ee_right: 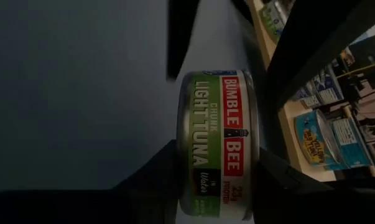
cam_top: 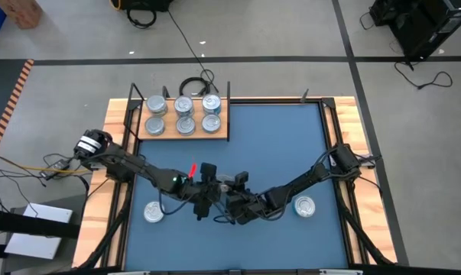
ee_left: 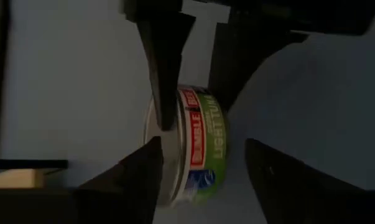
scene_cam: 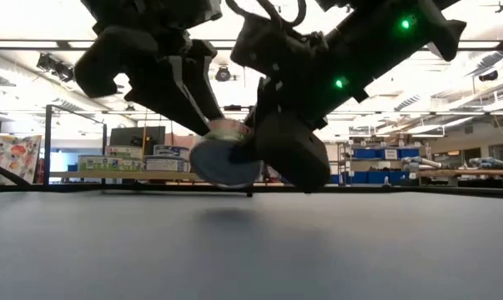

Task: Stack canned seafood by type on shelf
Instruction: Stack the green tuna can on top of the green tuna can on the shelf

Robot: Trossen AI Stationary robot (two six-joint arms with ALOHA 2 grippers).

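Observation:
A tuna can (ee_right: 218, 143) with a green and red label hangs on edge above the middle of the blue mat (cam_top: 276, 145), clear of it in the low view (scene_cam: 226, 160). My right gripper (ee_right: 218, 180) is shut on it. My left gripper (ee_left: 203, 162) is open, one finger on either side of the same can; a gap shows at one finger, and I cannot tell whether the other touches. Both grippers meet at the mat's middle (cam_top: 222, 192). Several cans (cam_top: 184, 114) stand on the wooden shelf (cam_top: 219, 136) at the far left. Two more cans (cam_top: 154, 212) (cam_top: 304, 206) sit upright on the mat. My right gripper pinches the can between its two fingers, one on each flat face (ee_right: 186, 163), with the labelled side wall showing between them. The fingers come in slanting downward from the table's right. The can stands on edge, lifted clear of the mat.
The shelf's thin black uprights (cam_top: 133, 92) rise at its corners. Wooden rails (cam_top: 341, 122) frame the mat on both sides. Cables lie on the floor beyond the table's far edge. Open mat shows between the shelf and the arms.

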